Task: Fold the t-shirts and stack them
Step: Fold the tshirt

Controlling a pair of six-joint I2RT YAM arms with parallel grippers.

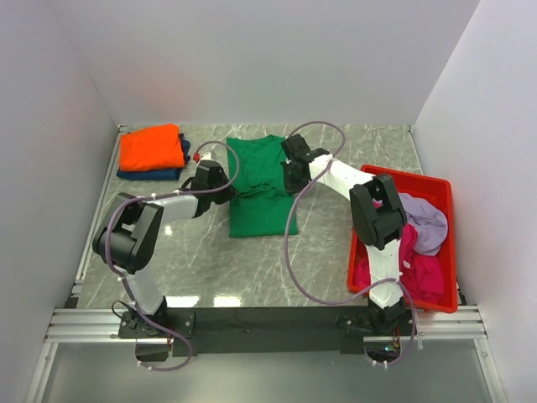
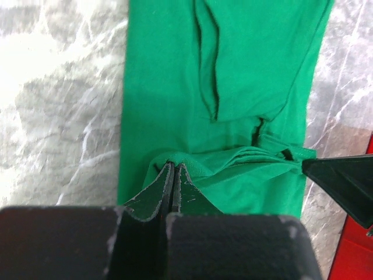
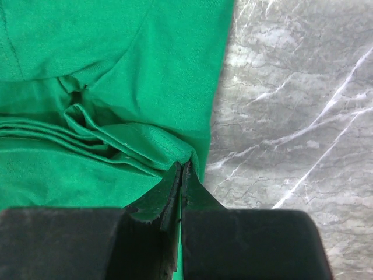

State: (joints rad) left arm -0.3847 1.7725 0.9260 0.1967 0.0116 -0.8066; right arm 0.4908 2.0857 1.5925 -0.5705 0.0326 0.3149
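left jaws and right jaws, fully closed, pinch opposite edges of the green t-shirt (image 1: 260,211).

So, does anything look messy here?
The green shirt is bunched across its middle where the left tool and right tool pinch it. The pink shirt and lilac shirt lie crumpled in the red bin.

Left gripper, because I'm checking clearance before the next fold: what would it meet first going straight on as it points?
The green t-shirt: the left gripper is shut on its bunched fold, with more green cloth directly ahead; depth is unclear, but the table probably lies underneath.
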